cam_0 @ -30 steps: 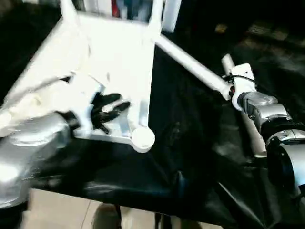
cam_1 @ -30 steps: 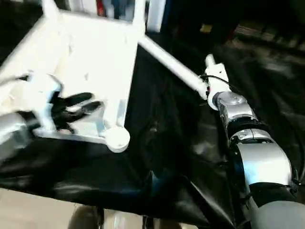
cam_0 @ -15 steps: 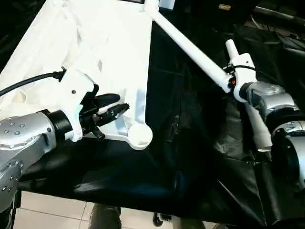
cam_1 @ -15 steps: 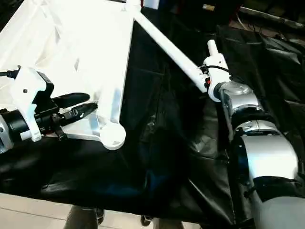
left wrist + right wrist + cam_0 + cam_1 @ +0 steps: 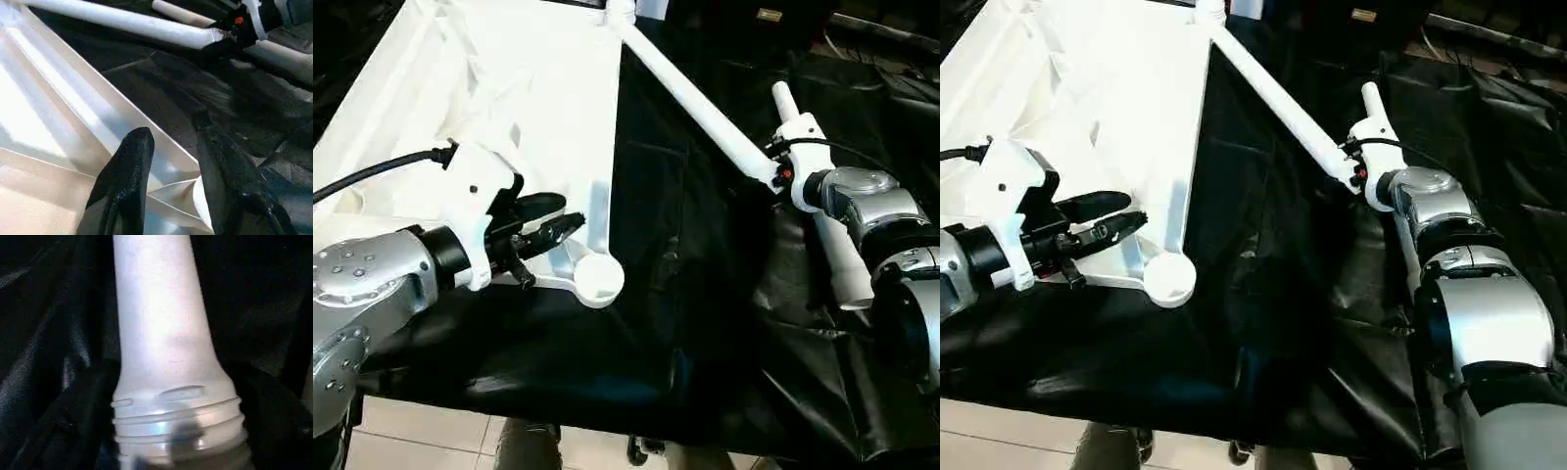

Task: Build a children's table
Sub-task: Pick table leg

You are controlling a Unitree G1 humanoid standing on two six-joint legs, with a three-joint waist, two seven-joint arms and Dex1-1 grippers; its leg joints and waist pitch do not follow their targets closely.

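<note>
Over on the left, the white plastic tabletop (image 5: 509, 108) lies underside up on the black sheet (image 5: 685, 294), its smooth rim walls and slanting ribs catching the light. Its near right corner ends in a round, cup-shaped socket (image 5: 598, 279), sitting well inside the sheet's front edge, with pale floor tiles (image 5: 421, 431) showing below that edge. The left gripper (image 5: 548, 223) reaches in at this corner: its two black, grainy fingers (image 5: 128, 169) straddle the tabletop's thin right rim wall, one finger inside the recess, the other outside over the sheet, clamped on that rim.

Moving to the middle, there's a broad stretch of wrinkled, glossy black sheet with nothing lying on it between the tabletop's right rim and the right arm.

From the far right corner socket (image 5: 620, 12) a long white cylindrical leg (image 5: 690, 98) runs out slantwise over the sheet toward the right arm. The right gripper (image 5: 781, 174) sits at that leg's free end; from the wrist view the leg's ridged, threaded-looking end is right up against the camera, but whether its fingers are gripping or loose I cannot tell. Just right of it, another white leg (image 5: 837, 264) lies on the sheet, partly under the silver forearm.
</note>
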